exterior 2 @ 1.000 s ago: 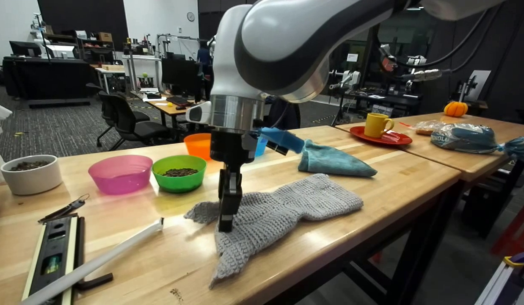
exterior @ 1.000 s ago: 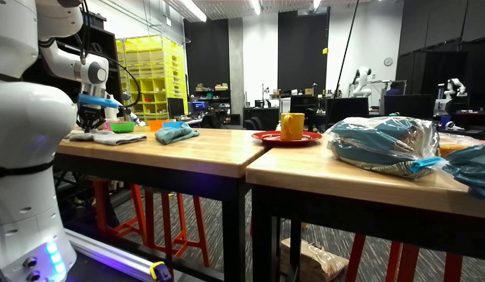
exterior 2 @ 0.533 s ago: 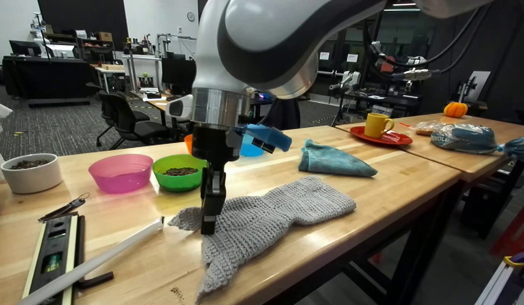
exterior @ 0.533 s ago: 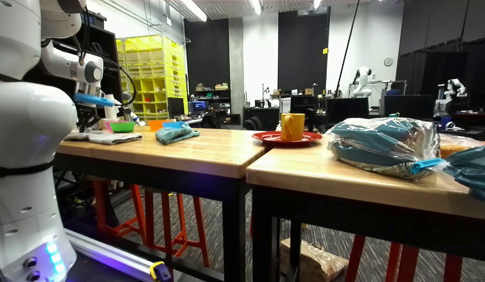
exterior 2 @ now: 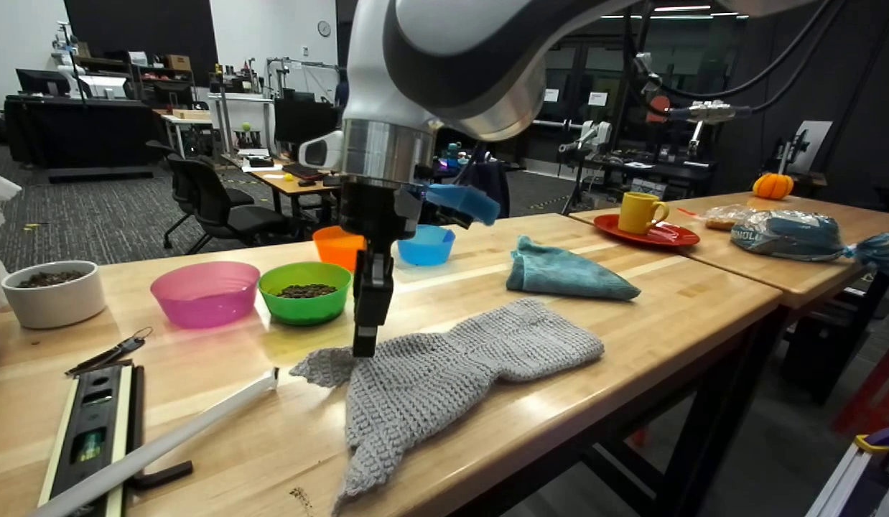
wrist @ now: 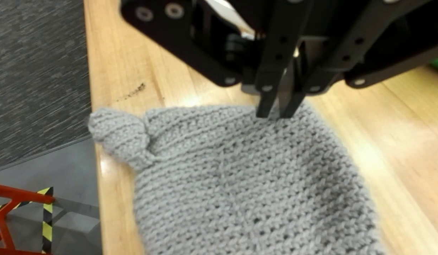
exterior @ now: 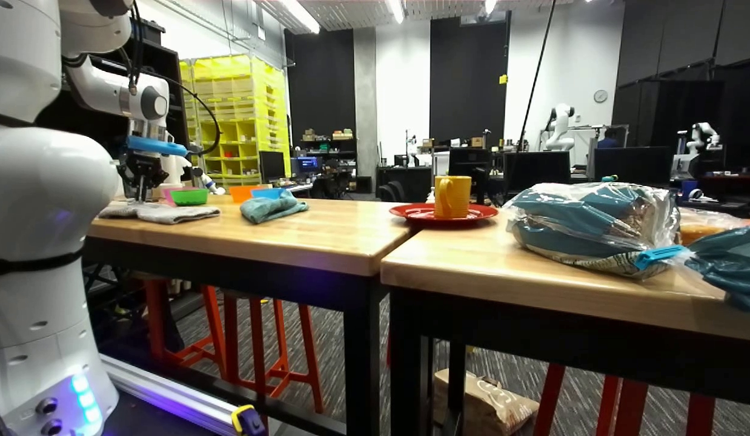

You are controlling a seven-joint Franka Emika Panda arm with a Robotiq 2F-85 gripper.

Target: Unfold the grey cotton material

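Holding the jaws barely parted over one end of the grey cloth lying on the tabletop, leaving contact unclear; pointing down, hanging beneath the bent arm.

In an exterior view, an orange bowl and blue bowl stand by the far edge of the worktop, a pink bowl and green bowl farther in. A teal cloth lies toward the right end; a yellow mug on a red plate stands where the next worktop begins. A white stick crosses a spirit level.
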